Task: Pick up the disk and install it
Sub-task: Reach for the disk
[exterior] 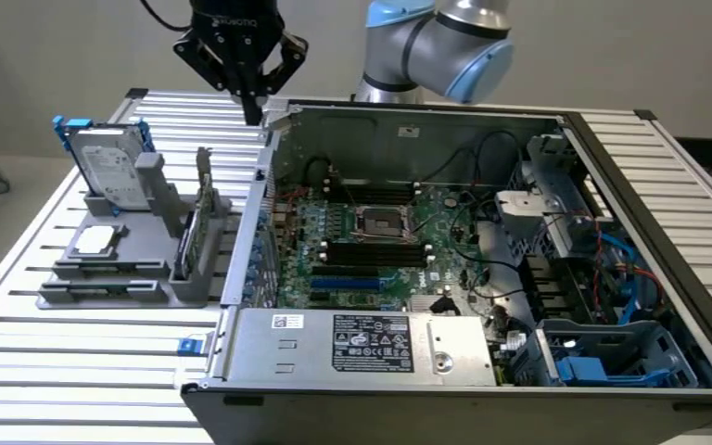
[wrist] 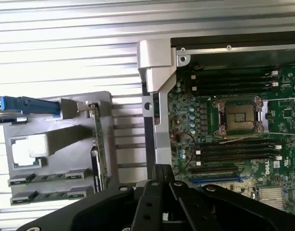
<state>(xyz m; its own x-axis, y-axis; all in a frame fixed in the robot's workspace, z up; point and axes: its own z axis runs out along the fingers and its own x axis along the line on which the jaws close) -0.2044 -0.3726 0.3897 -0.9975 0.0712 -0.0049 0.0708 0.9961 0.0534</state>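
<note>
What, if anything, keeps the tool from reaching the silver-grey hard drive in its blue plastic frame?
Probably yes: the silver-grey hard drive stands on edge in the grey plastic holder, top edge bare, and the shut tool hangs higher, towards the exterior view's right, open air between.

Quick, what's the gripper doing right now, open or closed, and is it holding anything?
Gripper: jaws shut, holding nothing; the disk stands apart from it in the grey holder.
</note>
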